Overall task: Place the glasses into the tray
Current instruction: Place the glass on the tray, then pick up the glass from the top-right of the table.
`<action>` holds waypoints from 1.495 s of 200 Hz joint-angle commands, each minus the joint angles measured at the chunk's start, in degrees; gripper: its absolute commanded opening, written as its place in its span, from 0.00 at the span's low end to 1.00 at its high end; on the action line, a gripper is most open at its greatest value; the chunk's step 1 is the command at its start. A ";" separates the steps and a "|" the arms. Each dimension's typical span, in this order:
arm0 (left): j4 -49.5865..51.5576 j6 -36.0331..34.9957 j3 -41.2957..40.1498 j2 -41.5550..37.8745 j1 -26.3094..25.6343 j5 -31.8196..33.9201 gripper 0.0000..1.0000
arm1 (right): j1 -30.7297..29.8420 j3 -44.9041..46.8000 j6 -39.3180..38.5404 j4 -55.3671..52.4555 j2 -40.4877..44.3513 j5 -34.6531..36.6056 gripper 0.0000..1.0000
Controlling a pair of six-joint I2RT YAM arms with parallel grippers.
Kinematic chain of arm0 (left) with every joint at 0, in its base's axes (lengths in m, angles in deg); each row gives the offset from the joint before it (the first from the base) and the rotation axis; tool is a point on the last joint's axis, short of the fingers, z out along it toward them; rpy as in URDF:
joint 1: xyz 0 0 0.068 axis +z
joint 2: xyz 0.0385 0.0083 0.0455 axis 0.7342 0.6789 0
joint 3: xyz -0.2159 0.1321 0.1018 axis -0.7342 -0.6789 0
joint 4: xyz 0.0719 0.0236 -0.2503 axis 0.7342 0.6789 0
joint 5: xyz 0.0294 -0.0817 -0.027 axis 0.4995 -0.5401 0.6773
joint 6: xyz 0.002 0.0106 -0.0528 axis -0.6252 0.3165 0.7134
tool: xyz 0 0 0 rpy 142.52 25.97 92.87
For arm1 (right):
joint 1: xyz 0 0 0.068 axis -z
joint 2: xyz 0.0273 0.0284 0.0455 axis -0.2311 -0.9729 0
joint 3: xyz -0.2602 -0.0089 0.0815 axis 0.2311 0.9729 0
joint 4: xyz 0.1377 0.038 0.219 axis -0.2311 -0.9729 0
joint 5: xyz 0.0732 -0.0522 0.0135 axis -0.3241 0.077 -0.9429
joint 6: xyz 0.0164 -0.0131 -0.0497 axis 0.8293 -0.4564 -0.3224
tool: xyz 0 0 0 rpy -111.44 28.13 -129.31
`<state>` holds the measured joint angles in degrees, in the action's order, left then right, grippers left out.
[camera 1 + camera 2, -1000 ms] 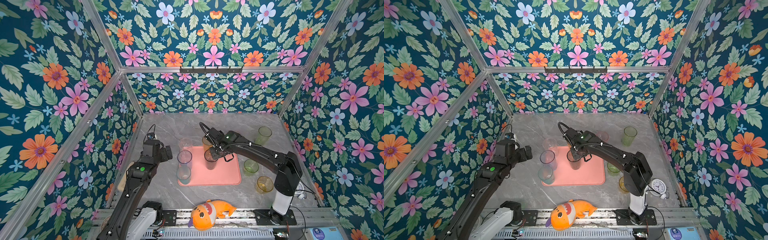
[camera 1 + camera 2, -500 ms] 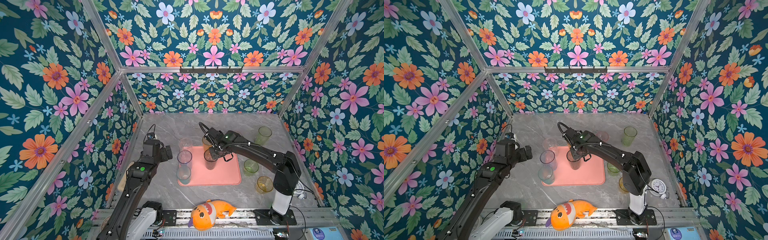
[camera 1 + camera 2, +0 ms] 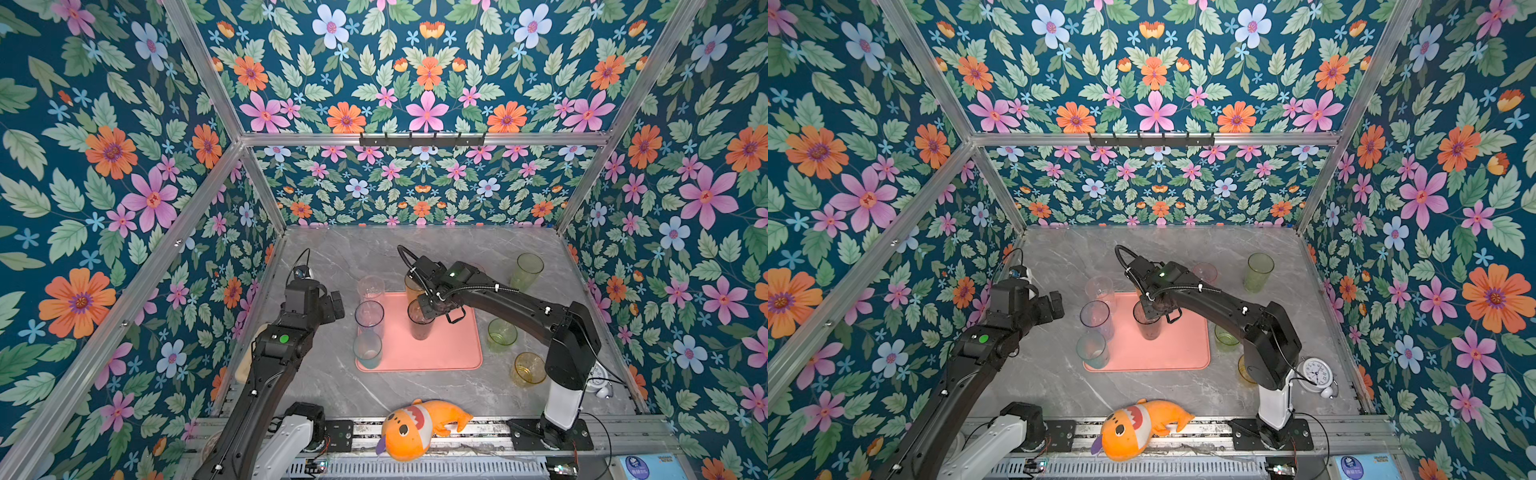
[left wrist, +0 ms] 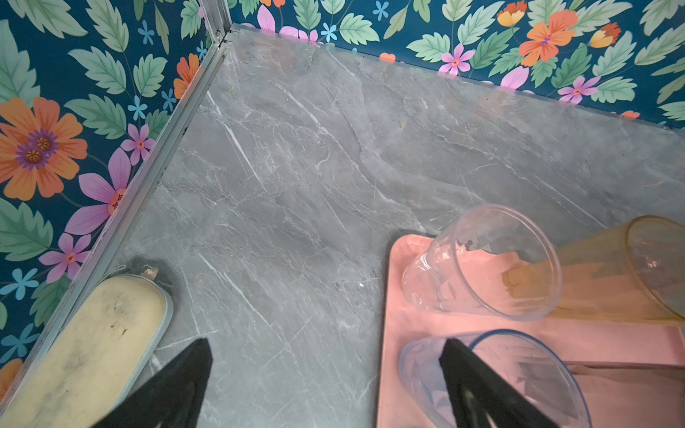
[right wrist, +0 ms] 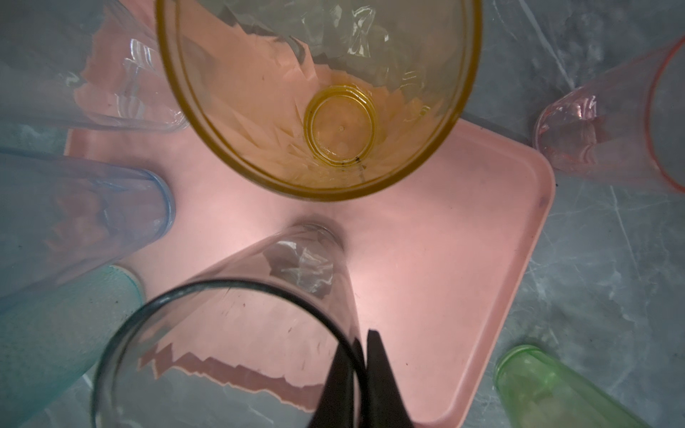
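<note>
I've got the right gripper (image 5: 361, 344) pinching the rim of the smoke-grey tumbler (image 3: 419, 322), which is upright at the middle of the tray (image 3: 451, 351). Left gripper (image 4: 326, 342) hovers wide and empty over the table (image 4: 296, 166) beside the tray.

I saw the salmon tray (image 3: 451, 349) lying flat, with five glasses upright on it: clear glass (image 3: 370, 286), blue-grey glass (image 3: 369, 316), teal glass (image 3: 368, 351), amber glass (image 5: 241, 122) and smoke-grey glass (image 3: 419, 322). Off it stood the pink glass (image 5: 600, 129), tall green glass (image 3: 527, 270), short green glass (image 3: 502, 333) and yellow glass (image 3: 528, 369).
</note>
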<state>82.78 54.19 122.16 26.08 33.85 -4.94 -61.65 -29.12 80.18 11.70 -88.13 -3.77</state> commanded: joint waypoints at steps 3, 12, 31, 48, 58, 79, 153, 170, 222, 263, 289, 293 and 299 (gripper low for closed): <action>0.53 -0.36 0.27 -0.24 0.08 0.65 0.99 | -0.05 -0.12 1.04 0.01 -0.03 0.05 0.06; 0.63 -0.41 0.27 -0.32 0.03 0.68 0.99 | -0.05 -0.19 1.04 0.04 0.02 -0.11 0.08; 0.78 -0.40 0.18 -0.53 0.04 0.66 0.99 | -0.04 -0.37 0.89 0.10 0.02 -0.48 0.11; 0.89 -0.28 0.18 -0.59 0.04 0.74 0.99 | -0.05 -0.29 0.67 0.17 0.16 -0.48 0.15; 0.89 -0.31 0.18 -0.74 0.03 0.68 0.99 | -0.05 -0.46 0.56 0.07 0.23 -0.50 0.19; 0.98 -0.29 0.18 -0.68 0.03 0.65 0.99 | -0.02 -0.62 0.47 0.17 0.47 -0.32 0.25; 1.16 -0.42 0.33 -0.94 0.03 0.92 0.99 | -0.02 -4.51 -1.83 -2.23 3.04 1.67 0.37; 1.16 -0.40 0.27 -0.96 0.08 0.89 0.99 | 0.07 -5.62 -2.89 -2.36 4.35 2.24 0.38; 1.16 -0.37 0.37 -0.95 0.09 0.92 0.99 | 0.13 -9.85 -5.88 -3.51 8.17 5.79 0.42; 1.16 -0.39 0.53 -1.12 0.04 1.00 0.99 | 1.97 -10.44 -7.43 -2.02 12.84 8.28 0.46; 1.16 -0.31 0.57 -1.31 0.09 1.00 0.99 | 4.97 -9.51 -7.60 -0.68 15.63 8.91 0.49; 1.16 -0.31 0.53 -1.29 0.05 1.00 0.99 | 5.56 -9.32 -7.44 -0.45 16.11 8.92 0.49; 1.16 -0.31 0.53 -1.29 0.03 1.00 0.99 | 6.49 -8.73 -7.33 0.13 16.99 9.11 0.50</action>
<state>83.57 54.19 122.49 24.94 33.85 -4.70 -57.39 -38.92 73.23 10.30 -73.22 3.51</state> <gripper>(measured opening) 0.994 0.490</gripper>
